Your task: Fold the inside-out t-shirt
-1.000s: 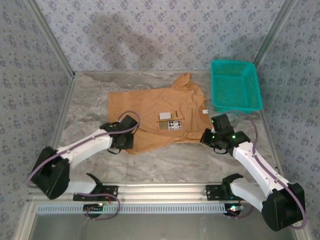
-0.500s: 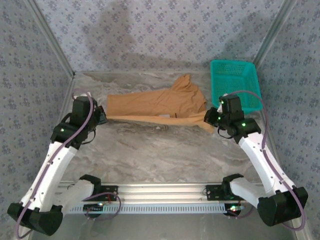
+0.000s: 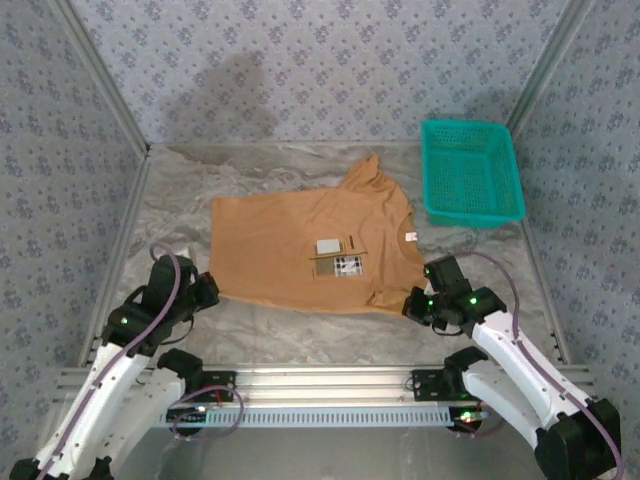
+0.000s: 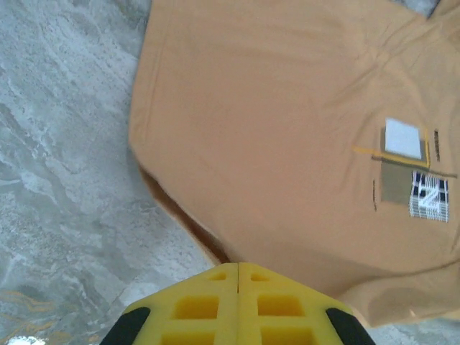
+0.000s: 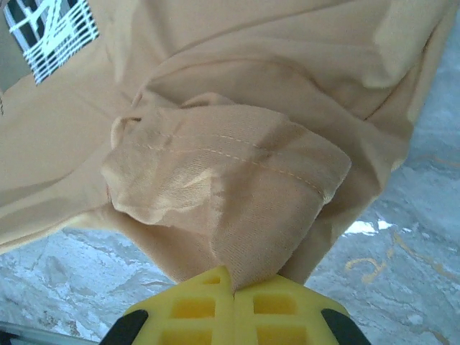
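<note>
Two hands are pinching the inside-out t-shirt (image 3: 290, 235). The left hand (image 4: 237, 266) is gripping its near-left hem corner with fingers pressed together, and the right hand (image 5: 231, 273) is clamping a bunched, stitched edge at the near-right. The shirt is lying spread mid-counter (image 3: 300, 325) (labels facing up), near the teal basket (image 3: 470, 170).

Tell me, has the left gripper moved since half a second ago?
Yes. In the top view, the left gripper came toward the near rail, with the edge of the t-shirt in its fingers.
</note>
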